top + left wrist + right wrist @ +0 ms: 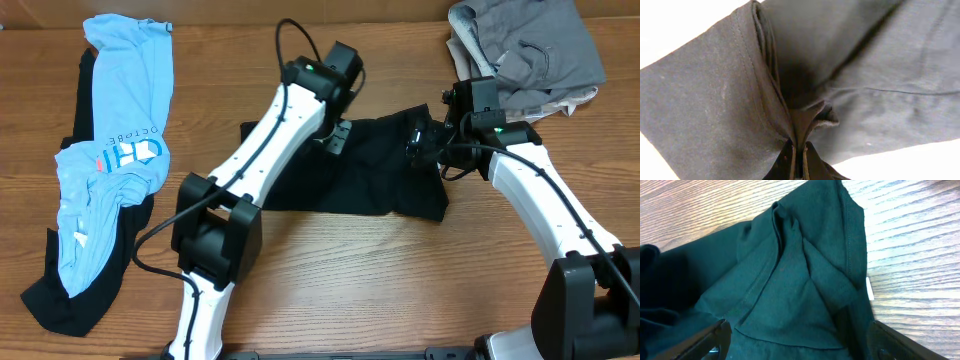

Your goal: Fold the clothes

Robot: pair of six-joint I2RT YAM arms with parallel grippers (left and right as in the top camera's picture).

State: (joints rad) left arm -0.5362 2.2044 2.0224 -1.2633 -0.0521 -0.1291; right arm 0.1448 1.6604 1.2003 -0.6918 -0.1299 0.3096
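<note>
"Pinching anything, the left gripper [801, 161]?"

"Yes. Its 2 fingers [788, 164] are pressed together on 1 raised fold of the black garment [710, 100], and the cloth fans out from that pinch in creases."

"And the right gripper [800, 342]?"

"Spread wide. Its fingers [710, 339] sit at the 2 bottom corners of the wrist view with the garment's cloth bunched between them, and nothing is clamped. Whether they touch the cloth I cannot tell."

"What lies just past them?"

"A stitched hem [849, 235] runs up the garment's edge, a small white tag [870, 287] pokes out beside it, and then comes bare table [910, 245]."

"Where is the garment, seen from overhead?"

"Near the middle of the table, spread fairly flat though rumpled, between the 2 arms. The left gripper is over its upper-left part and the right gripper is at its upper-right corner."

"Anything else on the table?"

"At the left, a blue shirt [115, 150] lies lengthwise on top of a second black piece [60, 295], whose dark edge shows along the shirt's side and at its near end. At the far right corner a grey pile [530, 50] lies crumpled, close behind the right gripper and apart from the black garment."
</note>
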